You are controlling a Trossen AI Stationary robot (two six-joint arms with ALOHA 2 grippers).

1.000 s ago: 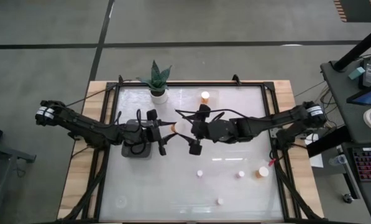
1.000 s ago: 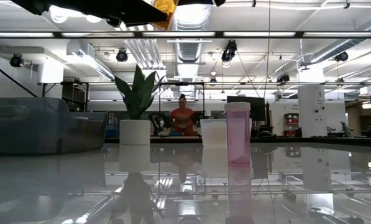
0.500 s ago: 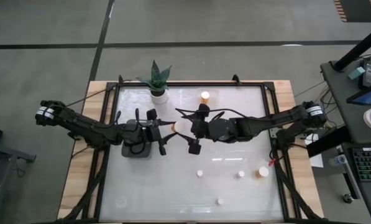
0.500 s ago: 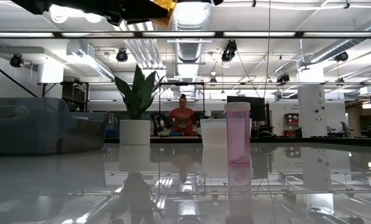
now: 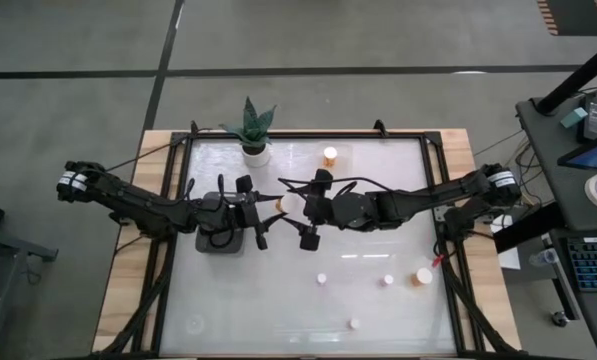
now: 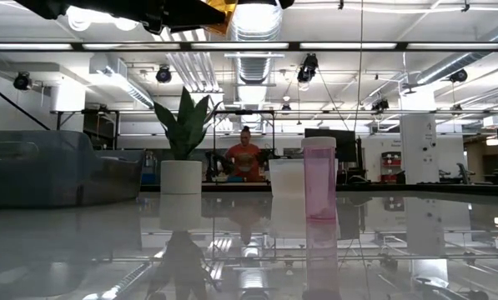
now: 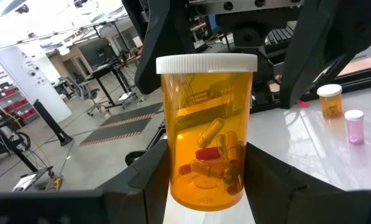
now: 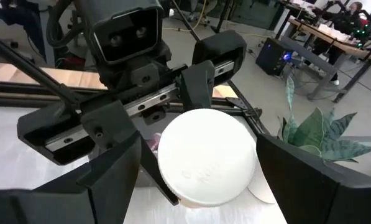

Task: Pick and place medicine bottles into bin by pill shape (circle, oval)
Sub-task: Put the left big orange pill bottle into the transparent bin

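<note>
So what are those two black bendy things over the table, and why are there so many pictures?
They are two robot arms, filmed by four cameras at once: one overhead, one at table height, one on each wrist. The left gripper holds an orange pill bottle upright between its fingers, in the middle of the table. The right gripper has its fingers spread on both sides of the bottle's white cap; I cannot tell if they touch it. More small bottles stand on the table, beside a potted plant and a dark box.

Plant [image 5: 249, 124] in white pot [image 5: 256, 153] at table's [image 5: 378, 300] far edge. Person [image 6: 245, 158] in red beyond, seated at desk.
</note>
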